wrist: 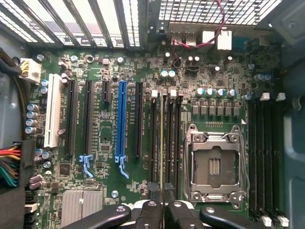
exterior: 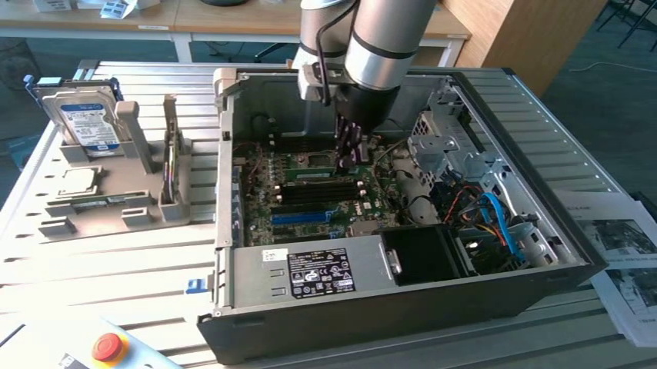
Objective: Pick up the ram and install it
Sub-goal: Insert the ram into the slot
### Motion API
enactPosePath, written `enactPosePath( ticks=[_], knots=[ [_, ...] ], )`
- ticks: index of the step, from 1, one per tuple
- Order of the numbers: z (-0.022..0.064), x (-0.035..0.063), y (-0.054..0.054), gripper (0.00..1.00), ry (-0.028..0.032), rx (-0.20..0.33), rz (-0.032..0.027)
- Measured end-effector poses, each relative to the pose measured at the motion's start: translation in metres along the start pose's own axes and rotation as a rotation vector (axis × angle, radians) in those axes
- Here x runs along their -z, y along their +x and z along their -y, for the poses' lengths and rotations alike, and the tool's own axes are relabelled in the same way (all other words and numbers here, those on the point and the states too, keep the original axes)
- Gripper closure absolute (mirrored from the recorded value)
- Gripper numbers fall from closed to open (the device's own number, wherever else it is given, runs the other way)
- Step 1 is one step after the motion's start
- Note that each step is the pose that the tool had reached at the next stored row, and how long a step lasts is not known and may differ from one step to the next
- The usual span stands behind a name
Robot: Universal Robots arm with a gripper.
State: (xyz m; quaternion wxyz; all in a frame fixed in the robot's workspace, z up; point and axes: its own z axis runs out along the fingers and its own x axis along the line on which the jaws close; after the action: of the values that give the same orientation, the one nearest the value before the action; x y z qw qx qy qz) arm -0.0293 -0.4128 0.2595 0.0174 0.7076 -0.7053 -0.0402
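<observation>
My gripper (exterior: 352, 156) reaches down into the open PC case (exterior: 231, 254), over the motherboard (wrist: 105, 191). Its fingers (wrist: 151, 210) are shut on the ram (wrist: 162, 143), which the wrist view catches edge-on as a thin yellow-green line. The ram runs along one of the black memory slots (wrist: 153, 143) beside the empty CPU socket (wrist: 214, 164). In the exterior view the ram (exterior: 313, 174) is a green strip reaching from the fingertips toward that view's left. Whether it is seated in the slot or just above it I cannot tell.
On the exterior view's left, a grey rack (exterior: 103, 207) holds a hard drive (exterior: 88, 119) and a square CPU chip (exterior: 77, 181). Inside the case are a power supply (exterior: 318, 273), a drive cage (exterior: 447, 146) and blue cables (exterior: 503, 223). A red stop button (exterior: 108, 347) sits in front.
</observation>
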Motion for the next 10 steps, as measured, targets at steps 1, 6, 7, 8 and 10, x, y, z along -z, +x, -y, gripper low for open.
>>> enactPosePath(
  ticks=[1,6,7,8,10],
  knots=[
    [0.0001,-0.0018,0.000,0.88,0.0000,0.000,-0.0003],
    [0.0005,-0.0109,0.000,0.88,0.0000,0.000,-0.0017],
    [0.0005,-0.0127,0.000,0.88,0.0000,0.000,-0.0020],
    [0.0006,-0.0143,0.000,0.88,-0.0001,0.000,-0.0024],
    [0.0007,-0.0169,0.001,0.88,0.0000,0.000,-0.0028]
  ],
)
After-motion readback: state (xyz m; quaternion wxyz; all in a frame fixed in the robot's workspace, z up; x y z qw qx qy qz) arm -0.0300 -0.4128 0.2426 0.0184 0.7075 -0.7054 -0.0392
